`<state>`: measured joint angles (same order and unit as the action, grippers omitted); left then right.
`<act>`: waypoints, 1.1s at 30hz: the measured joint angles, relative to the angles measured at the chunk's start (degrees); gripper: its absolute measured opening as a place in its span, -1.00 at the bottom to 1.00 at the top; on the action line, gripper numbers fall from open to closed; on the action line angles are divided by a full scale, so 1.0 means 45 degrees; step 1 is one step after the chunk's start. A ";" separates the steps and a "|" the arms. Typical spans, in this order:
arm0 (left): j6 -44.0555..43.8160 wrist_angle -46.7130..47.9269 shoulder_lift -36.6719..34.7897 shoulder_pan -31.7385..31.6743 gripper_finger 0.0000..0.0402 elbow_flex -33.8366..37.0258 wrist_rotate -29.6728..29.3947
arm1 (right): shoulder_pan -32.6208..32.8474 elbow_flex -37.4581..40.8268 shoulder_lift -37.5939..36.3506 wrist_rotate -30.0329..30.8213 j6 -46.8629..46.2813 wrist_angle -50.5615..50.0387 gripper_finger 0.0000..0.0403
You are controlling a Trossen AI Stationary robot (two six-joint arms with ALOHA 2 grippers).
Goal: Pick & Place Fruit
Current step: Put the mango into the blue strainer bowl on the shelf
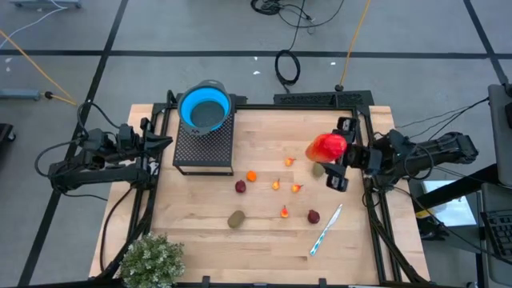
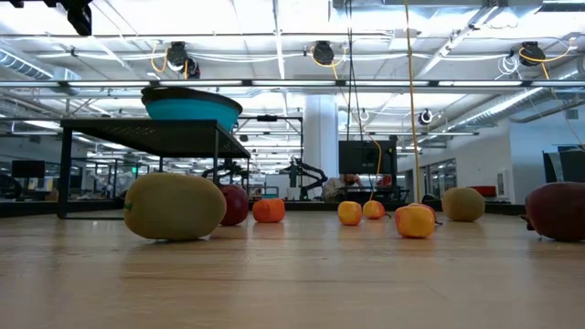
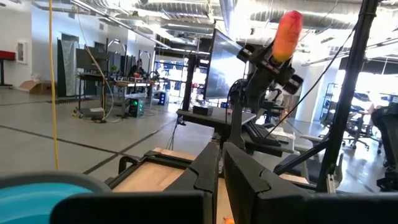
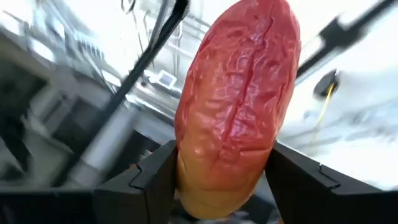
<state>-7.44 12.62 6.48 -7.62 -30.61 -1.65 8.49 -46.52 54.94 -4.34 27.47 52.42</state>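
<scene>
The elongated red-orange fruit (image 1: 326,146) is held high over the table's right side, with my right gripper (image 1: 338,152) shut on it. On the wooden table (image 1: 200,232) lie two brown-green ovals (image 1: 236,218) (image 1: 318,169), two dark red balls (image 1: 240,186) (image 1: 314,216) and several small orange bits (image 1: 284,212). A blue bowl (image 1: 206,108) sits on a black mesh rack (image 1: 204,144) at the far left. My left gripper (image 1: 164,142) waits shut beside the rack, touching nothing. My right gripper pinches the fruit's yellow-orange lower end (image 4: 211,186) between its two fingers (image 4: 155,180), one on each side. The fingers slant upward. The fruit's red end (image 3: 287,34) sticks up beyond the fingertips, lifted well clear of the table.
A white-and-blue knife (image 1: 326,230) lies near the table's right front. A bushy green plant (image 1: 152,260) stands at the near left corner. Black frame rails (image 1: 372,208) border the table's sides. Bare wood lies in front of the rack.
</scene>
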 joint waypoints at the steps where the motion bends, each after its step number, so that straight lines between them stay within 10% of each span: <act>1: 0.0000 -0.0005 0.0000 -0.0002 -0.88 0.0000 0.0000 | 0.0000 0.0000 -0.0049 -0.0004 -0.0996 0.0022 0.04; 7: -0.0076 -0.0005 0.0000 -0.0002 -0.88 0.0000 0.0000 | -0.0015 0.0000 -0.0406 -0.0668 -0.6150 -0.0184 0.04; 17: -0.0077 -0.0005 0.0000 0.0000 -0.88 0.0000 -0.0005 | 0.0005 0.0000 -0.0467 -0.6385 -0.9750 -0.0247 0.04; 33: -0.0073 -0.0005 0.0000 0.0000 -0.88 0.0000 -0.0002 | 0.0009 0.0000 -0.0423 -0.5874 -0.9037 -0.0573 0.04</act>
<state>-7.77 12.60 6.48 -7.62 -30.61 -1.66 8.53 -46.52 53.04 -30.77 -13.20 49.84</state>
